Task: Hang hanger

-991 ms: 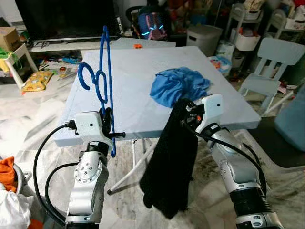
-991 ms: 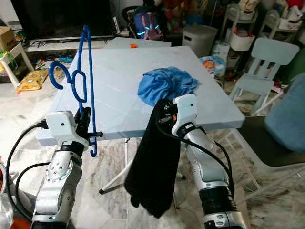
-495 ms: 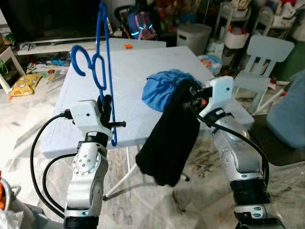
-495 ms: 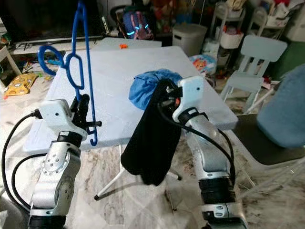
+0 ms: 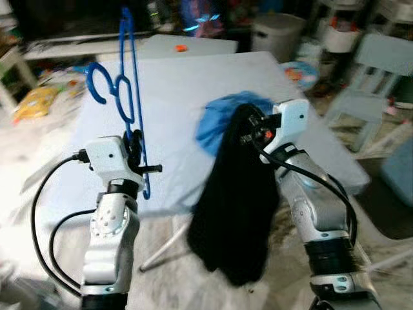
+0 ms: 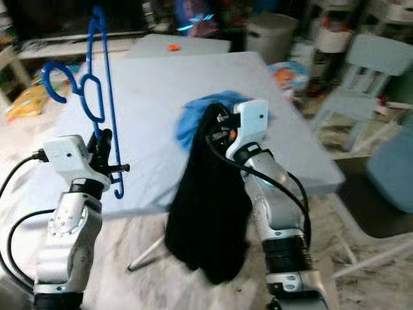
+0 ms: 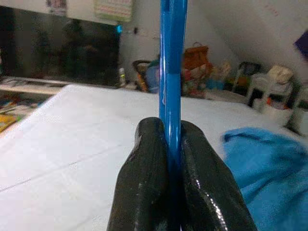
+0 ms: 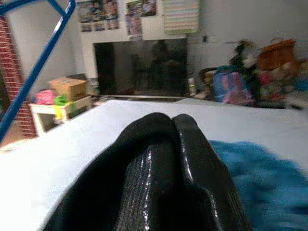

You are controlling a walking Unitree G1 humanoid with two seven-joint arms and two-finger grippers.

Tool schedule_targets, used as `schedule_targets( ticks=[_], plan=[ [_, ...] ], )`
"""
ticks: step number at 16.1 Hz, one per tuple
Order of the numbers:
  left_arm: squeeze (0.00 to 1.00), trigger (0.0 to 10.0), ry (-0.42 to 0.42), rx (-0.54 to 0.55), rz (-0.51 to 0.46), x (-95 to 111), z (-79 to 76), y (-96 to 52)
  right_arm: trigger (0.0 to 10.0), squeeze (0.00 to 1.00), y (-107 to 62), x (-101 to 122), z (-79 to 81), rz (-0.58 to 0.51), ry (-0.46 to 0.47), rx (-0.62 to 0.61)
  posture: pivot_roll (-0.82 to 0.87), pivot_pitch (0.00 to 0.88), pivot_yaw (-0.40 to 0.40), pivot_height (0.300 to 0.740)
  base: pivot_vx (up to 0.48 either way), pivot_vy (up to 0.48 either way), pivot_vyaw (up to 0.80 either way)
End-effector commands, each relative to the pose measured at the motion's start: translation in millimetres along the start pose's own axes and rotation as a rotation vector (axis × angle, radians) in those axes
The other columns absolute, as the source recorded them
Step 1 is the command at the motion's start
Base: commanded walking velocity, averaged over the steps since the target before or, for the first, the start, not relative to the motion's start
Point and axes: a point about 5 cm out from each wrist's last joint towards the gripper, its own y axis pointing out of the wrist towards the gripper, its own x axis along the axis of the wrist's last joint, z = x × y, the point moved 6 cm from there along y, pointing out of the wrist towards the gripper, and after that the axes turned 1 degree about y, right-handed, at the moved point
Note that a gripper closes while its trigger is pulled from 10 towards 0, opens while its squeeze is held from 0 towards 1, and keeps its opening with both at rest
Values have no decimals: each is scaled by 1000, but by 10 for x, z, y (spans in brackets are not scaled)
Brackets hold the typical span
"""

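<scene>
readable text: none | pale wall posters behind the dark television screen [image 8: 139,67]: print is blurred and cannot be read | pale calendar-like wall sheet [image 8: 181,15]: rows of marks are seen, but no figure can be made out | white housings of the grippers: no label or brand can be read

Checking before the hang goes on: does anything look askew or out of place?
The blue cloth lies crumpled on the table rather than folded. The hanger, pinched in the left tool, stands upright, and the black garment hangs straight down from the right tool. Nothing else stands out.
</scene>
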Motion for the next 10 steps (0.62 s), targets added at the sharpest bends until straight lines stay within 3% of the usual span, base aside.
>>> schedule_targets(
  ticks=[1,6,10],
  plan=[
    [0,10000,15,-1,-11,45,16,-13,10000,0,63,204,55,-65,-12,12,-70,10,-12,740,334,0,0],
    [0,10000,13,2,-6,34,0,-20,10000,0,52,162,75,-51,-20,24,-72,4,-10,740,308,0,0],
    [0,10000,21,17,6,-3,20,-30,10000,0,49,131,93,-40,-23,35,-72,0,-11,740,0,0,0]
  ],
)
